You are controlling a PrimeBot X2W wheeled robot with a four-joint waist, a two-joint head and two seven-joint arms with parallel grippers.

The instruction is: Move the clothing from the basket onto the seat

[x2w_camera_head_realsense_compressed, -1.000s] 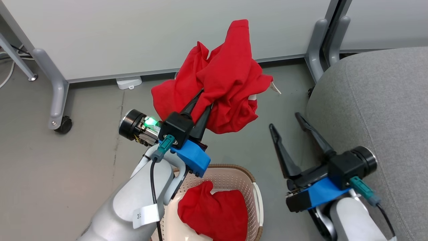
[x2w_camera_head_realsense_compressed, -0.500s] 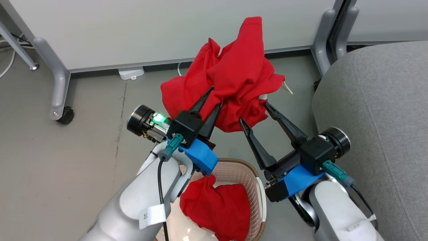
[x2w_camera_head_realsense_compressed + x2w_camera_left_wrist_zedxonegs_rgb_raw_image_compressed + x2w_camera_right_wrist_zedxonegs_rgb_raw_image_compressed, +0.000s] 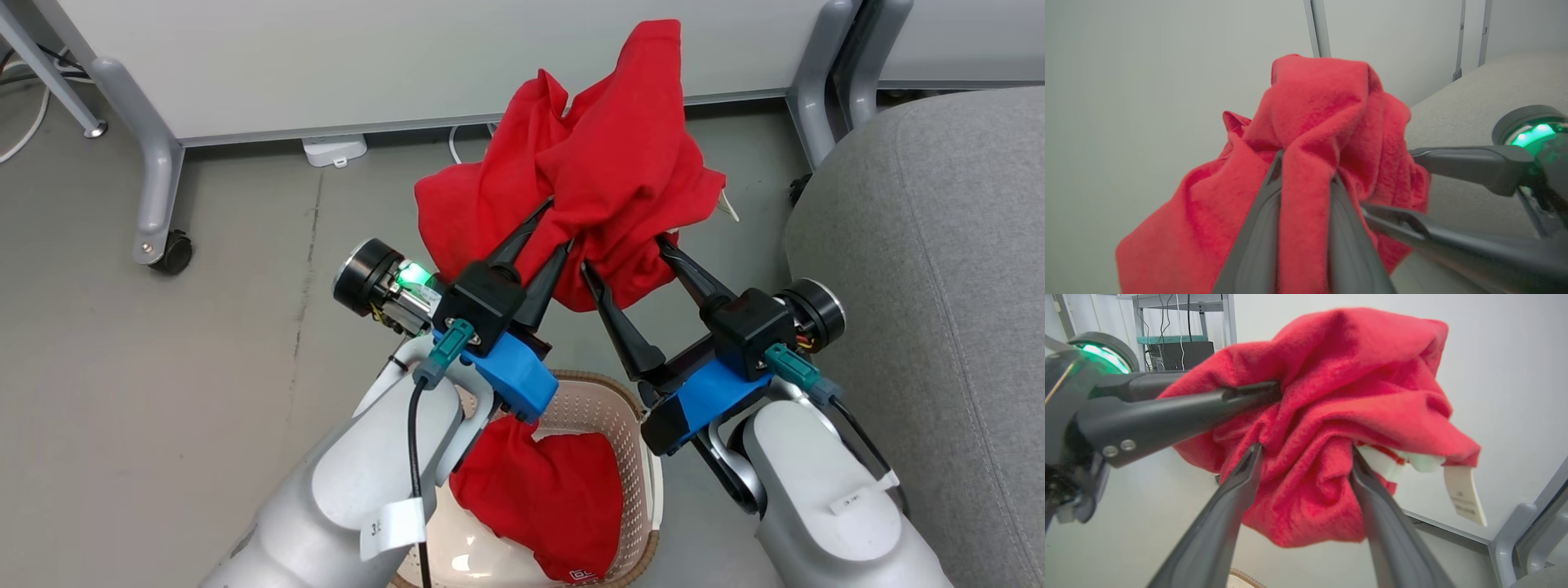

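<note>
Gripping the clothing (image 3: 620, 147) aloft, left end effector (image 3: 559, 223) is clamped; right end effector (image 3: 622, 251), spread wide, straddles its 5 o'clock edge.

We see the clothing (image 3: 620, 163) as soft matt cloth, fuzzy up close. Basket (image 3: 633, 457): smooth, slightly glossy perforated plastic. Seat (image 3: 939, 245): coarse woven matt fabric. Right gripper (image 3: 1304, 449) fingers (image 3: 1208, 535): smooth, matt, dark, plastic-looking.

The left gripper's (image 3: 558, 231) tips hide inside the red clothing (image 3: 620, 147). The left arm (image 3: 367, 482) covers part of the basket (image 3: 630, 457), which is cut off below. The tag's (image 3: 1464, 494) print is too small to read.
</note>
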